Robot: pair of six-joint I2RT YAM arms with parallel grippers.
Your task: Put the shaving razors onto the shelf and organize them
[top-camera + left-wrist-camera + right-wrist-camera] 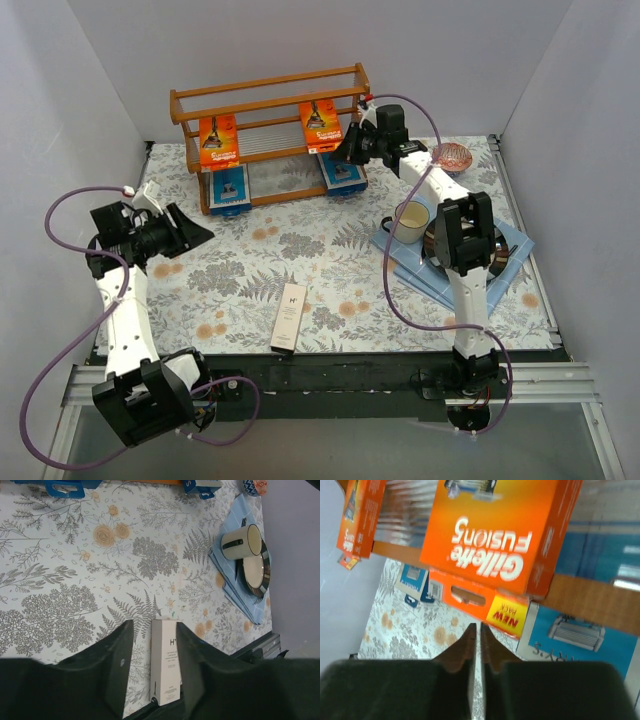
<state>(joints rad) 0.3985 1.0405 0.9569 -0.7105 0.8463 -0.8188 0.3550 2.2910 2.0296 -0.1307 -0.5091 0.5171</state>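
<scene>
The slim white razor box (290,316) lies flat on the counter (250,262), near centre, off the shelf (270,85). It is probably light, stiff, smooth card: pinch across its narrow width, mid-length. The left end effector (190,228) is released; the right end effector (478,630) is clenched and empty by the right orange Gillette Fusion5 pack (495,530).

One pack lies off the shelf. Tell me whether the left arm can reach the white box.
Probably yes: the white box lies flat on the table, nothing beside it, and the open left claw points toward it.
</scene>
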